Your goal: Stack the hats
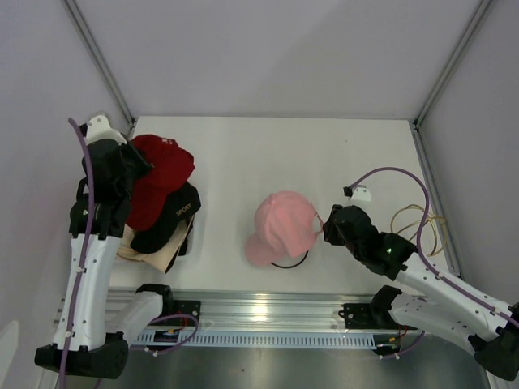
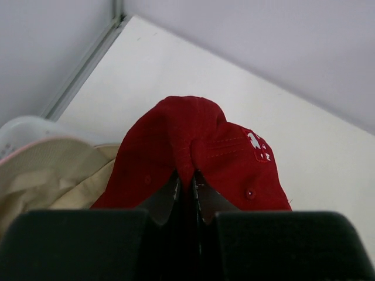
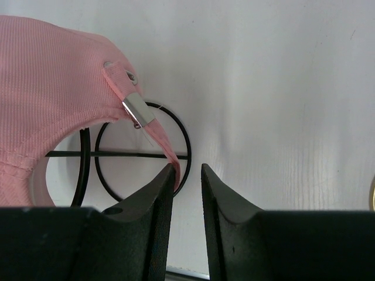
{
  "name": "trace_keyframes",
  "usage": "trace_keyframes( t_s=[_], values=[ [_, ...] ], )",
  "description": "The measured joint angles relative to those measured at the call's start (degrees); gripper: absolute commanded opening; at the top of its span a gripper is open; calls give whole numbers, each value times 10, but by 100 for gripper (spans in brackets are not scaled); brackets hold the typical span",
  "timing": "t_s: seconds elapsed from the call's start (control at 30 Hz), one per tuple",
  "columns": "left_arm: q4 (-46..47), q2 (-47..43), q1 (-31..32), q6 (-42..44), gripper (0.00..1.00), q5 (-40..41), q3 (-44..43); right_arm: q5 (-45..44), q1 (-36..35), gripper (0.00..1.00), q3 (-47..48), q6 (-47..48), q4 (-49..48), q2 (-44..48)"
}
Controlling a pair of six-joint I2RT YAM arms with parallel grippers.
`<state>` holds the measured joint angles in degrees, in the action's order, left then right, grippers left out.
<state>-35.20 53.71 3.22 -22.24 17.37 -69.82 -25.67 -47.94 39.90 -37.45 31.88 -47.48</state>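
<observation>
Left claw [image 2: 186,188] pinched shut on fold of red cap [image 2: 193,134], atop black cap [image 1: 174,215] and beige hat [image 1: 158,255], table [image 1: 243,154] left. Right claw [image 3: 187,175] narrowly parted; pink cap [image 3: 53,99] mid-table beside it, strap [image 3: 146,126] tip touching one finger [image 3: 157,196], not gripped.

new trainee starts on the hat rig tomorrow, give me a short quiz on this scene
1. True or false: the left gripper is pinching a fold of the red cap.
2. What lies under the pink cap? A) a black wire hoop B) a towel C) a plate
3. Fill in: the jaws of the right gripper stand slightly ____, gripping nothing.

Key: 1 true; 2 A; 3 open
</observation>
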Motion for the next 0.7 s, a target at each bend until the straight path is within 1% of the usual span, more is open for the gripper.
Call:
trace_keyframes(
  t_s=[0.1, 0.17, 0.27, 0.33, 0.4, 0.5, 0.6, 0.7],
  values=[
    [0, -8, 8, 15, 7, -54, -46, -4, 0, 28, 0, -1, 0, -1],
    [2, -9, 36, 19, 8, -77, -73, -8, 0, 28, 0, -3, 0, -1],
    [15, -4, 115, 20, 9, -102, -102, -12, 0, 29, -3, -15, -3, 1],
    [29, 4, 177, 18, 9, -116, -105, -13, 0, 30, -8, -21, -4, 5],
    [40, 12, 218, 17, 9, -129, -105, -13, 0, 31, -11, -29, -4, 11],
    [82, 23, 259, 5, 11, -167, -81, -14, 0, 34, -12, -37, -3, 20],
    [129, 19, 285, -9, 12, -197, -15, -15, 0, 36, -12, -42, -2, 32],
    [131, 26, 325, -8, 12, -203, 12, -16, 0, 37, -12, -43, 1, 42]
  ],
)
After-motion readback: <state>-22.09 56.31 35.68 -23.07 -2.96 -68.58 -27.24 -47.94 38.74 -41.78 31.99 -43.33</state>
